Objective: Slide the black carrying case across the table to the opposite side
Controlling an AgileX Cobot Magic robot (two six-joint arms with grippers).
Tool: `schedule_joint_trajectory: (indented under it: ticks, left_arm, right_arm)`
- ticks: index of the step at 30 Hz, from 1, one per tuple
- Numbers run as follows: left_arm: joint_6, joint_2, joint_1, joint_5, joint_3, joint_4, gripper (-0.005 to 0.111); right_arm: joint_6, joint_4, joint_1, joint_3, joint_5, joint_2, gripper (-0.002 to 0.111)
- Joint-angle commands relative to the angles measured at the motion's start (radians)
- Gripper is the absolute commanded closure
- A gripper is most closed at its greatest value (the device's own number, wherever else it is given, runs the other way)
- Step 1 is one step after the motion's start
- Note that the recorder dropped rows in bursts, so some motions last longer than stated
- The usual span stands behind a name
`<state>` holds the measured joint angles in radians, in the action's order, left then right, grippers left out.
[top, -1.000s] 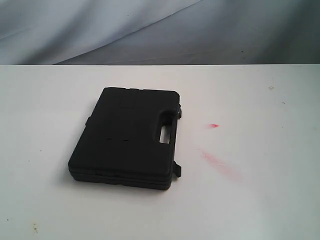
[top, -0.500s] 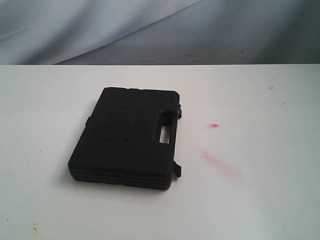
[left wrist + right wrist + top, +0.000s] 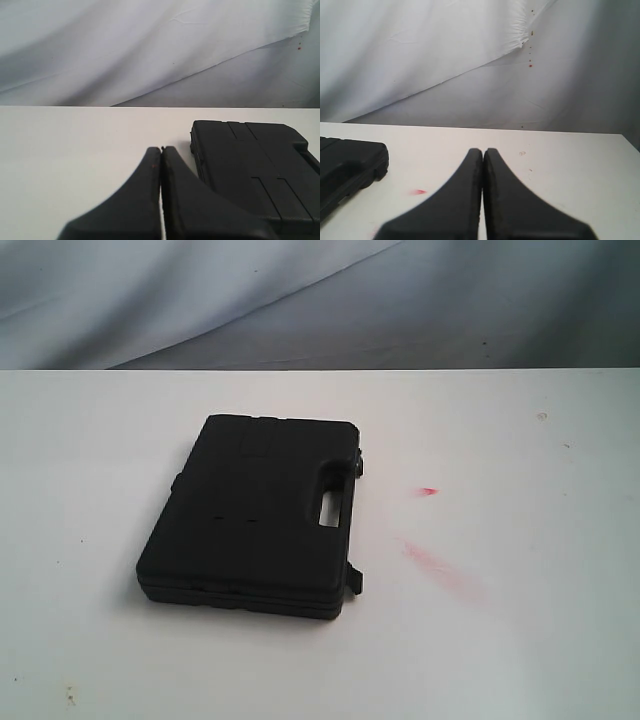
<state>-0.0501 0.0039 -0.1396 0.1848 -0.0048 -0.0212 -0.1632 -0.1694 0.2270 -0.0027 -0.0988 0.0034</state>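
Matt black plastic case [image 3: 255, 510], smooth table [image 3: 520, 640].

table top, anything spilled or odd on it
Yes: red smears stain the white table, right of the black case in the exterior view, like rubbed pigment. The case lies flat, closed and undamaged.

The left gripper [image 3: 161, 150], a pair of matte black tapered fingers [image 3: 140, 200], has its jaws pressed flat together (only a hairline seam shows between them) and grips nothing. The right gripper [image 3: 483, 151], of the same black tapered build, is closed likewise, tips touching, empty.
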Motion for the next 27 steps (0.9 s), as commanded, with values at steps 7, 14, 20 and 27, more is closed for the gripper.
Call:
schedule_joint_trajectory:
  ticks: [7, 14, 20, 27]
  left_arm:
    - [0.001, -0.004, 0.001, -0.001, 0.005, -0.011, 0.107]
    - [0.001, -0.004, 0.001, -0.001, 0.005, -0.011, 0.107]
    - [0.001, -0.004, 0.001, -0.001, 0.005, -0.011, 0.107]
    - [0.001, -0.004, 0.001, -0.001, 0.005, -0.011, 0.107]
  right_arm:
    - [-0.001, 0.010, -0.008, 0.003, 0.004, -0.003, 0.108]
    - [-0.001, 0.042, -0.008, 0.003, 0.006, -0.003, 0.108]
    - [-0.035, 0.047, -0.008, 0.001, 0.002, -0.003, 0.108]
    - [-0.103, 0.047, -0.008, -0.102, 0.000, 0.019, 0.108]
